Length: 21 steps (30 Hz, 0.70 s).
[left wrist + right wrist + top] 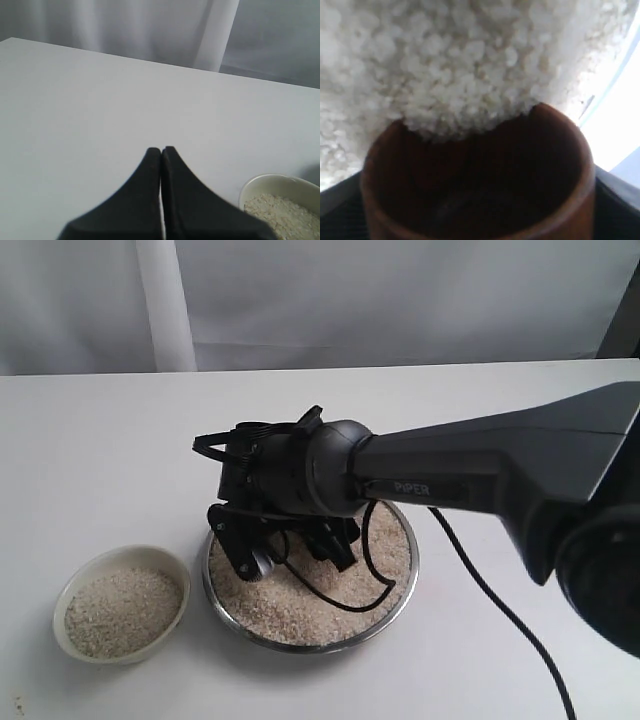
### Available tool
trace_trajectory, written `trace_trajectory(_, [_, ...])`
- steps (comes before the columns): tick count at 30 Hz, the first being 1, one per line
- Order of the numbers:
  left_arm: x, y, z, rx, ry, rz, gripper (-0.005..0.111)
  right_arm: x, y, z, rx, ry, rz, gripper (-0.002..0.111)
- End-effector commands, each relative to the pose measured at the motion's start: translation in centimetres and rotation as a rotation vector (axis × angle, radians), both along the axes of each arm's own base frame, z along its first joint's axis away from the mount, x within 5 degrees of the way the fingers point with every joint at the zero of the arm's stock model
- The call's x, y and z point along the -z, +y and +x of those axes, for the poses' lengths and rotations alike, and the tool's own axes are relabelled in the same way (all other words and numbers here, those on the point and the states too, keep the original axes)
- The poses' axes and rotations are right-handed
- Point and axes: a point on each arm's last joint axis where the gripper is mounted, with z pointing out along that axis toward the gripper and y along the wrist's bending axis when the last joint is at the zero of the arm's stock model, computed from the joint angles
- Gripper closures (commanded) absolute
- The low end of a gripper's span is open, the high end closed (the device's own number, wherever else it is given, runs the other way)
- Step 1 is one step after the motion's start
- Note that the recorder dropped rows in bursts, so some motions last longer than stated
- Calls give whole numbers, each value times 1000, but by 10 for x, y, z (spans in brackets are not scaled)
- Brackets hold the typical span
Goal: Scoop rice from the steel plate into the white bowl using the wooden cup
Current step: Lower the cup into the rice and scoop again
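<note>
The right fingers [237, 548] grip the wooden cup [480, 190], its mouth dug into the rice [470, 60] (left fingers [150, 190] closed, empty); a tilted lift could spill grains onto the desk [120, 440].

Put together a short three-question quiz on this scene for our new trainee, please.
1. True or false: the white bowl has rice in it.
2. Multiple choice: the left hand is
A. wide open
B. shut, with nothing between its fingers
C. shut on a spoon
3. Short answer: the right hand holds the wooden cup with its mouth pushed against rice. In which vessel does that rice lie?

Key
1. True
2. B
3. The steel plate
</note>
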Motion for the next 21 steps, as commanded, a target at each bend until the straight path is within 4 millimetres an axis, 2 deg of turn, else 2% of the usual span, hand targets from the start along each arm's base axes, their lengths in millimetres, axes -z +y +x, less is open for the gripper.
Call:
trace_trajectory(1, [-2, -1, 0, 6, -13, -6, 107, -2, 9, -6, -28, 21, 27, 108])
trace_trajectory(8, [-2, -1, 0, 6, -13, -6, 107, 0, 19, -16, -54, 47, 55, 108])
trace_trajectory(21, [-2, -1, 0, 6, -13, -6, 107, 0, 25, -25, -63, 81, 70, 108])
